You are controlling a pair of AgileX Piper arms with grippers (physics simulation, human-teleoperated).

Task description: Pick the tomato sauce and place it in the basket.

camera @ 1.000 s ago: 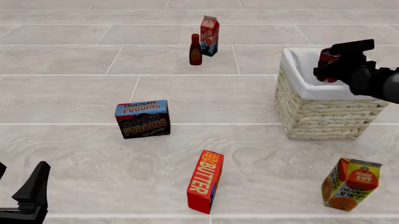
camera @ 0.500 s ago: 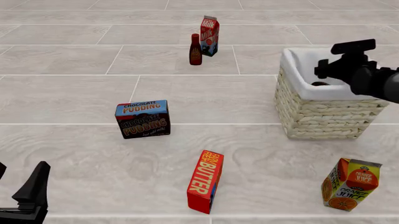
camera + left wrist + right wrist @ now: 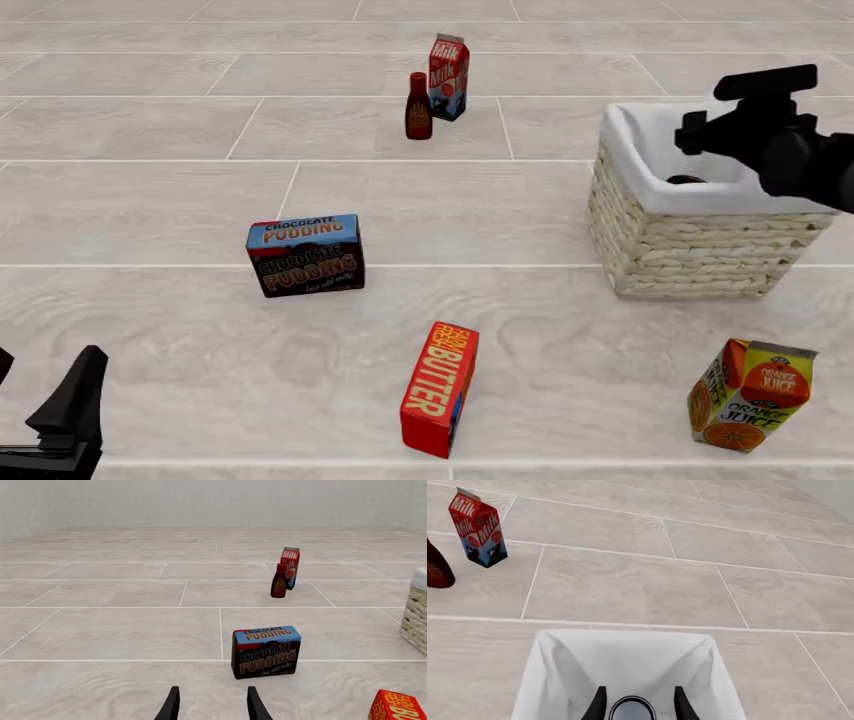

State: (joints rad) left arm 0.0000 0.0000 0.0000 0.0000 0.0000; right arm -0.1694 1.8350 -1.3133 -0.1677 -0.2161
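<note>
Release step: tomato sauce (image 3: 631, 711) lies inside basket (image 3: 694, 250), right claw (image 3: 635, 707) spread above it, so withdrawal upward, toward 1 o'clock, likely follows.

Basket (image 3: 694, 250): rough pale woven wicker, smooth matt white cloth lining over rim. Tomato sauce (image 3: 631, 709): dark metal top, glossy ringed edge. Right gripper (image 3: 636, 704): matt black fingers. Bottle (image 3: 419, 107): glossy dark red. Milk carton (image 3: 449, 77), pudding box (image 3: 304, 254), butter box (image 3: 439, 388), juice carton (image 3: 750, 395): smooth printed card. Table (image 3: 174, 200): matt, wood-grain tile look.
</note>
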